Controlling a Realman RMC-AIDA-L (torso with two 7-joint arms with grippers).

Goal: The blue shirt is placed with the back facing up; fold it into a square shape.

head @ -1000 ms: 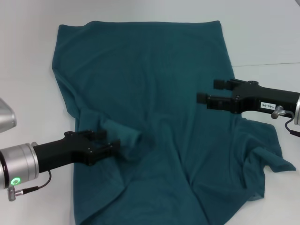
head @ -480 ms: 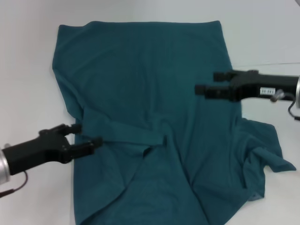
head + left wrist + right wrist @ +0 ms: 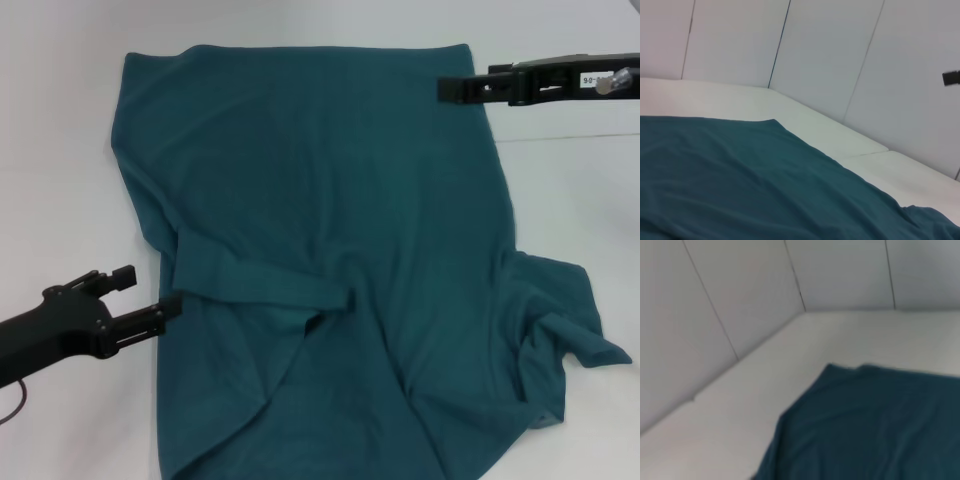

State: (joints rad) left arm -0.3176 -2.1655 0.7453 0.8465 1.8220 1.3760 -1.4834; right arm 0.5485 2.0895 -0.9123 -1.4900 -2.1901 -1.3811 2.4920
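The blue shirt (image 3: 330, 200) lies spread on the white table (image 3: 60, 150), plain side up. Its left sleeve is folded inward as a band (image 3: 265, 285) across the body. The right sleeve (image 3: 565, 330) lies rumpled at the right edge. My left gripper (image 3: 150, 292) hovers just off the shirt's left edge, open and holding nothing. My right gripper (image 3: 465, 82) is by the shirt's far right corner, open and empty. In the wrist views the shirt (image 3: 740, 175) (image 3: 875, 425) lies flat on the table, and a bit of the right gripper (image 3: 951, 77) shows far off.
White table surface (image 3: 570, 200) surrounds the shirt on the left, right and far sides. A seam (image 3: 570, 137) runs across the table at the right. White wall panels (image 3: 830, 50) rise behind the table.
The left gripper let go of the left sleeve, left it folded onto the body, and drew back to the left off the shirt. The right gripper moved away toward the far right corner.
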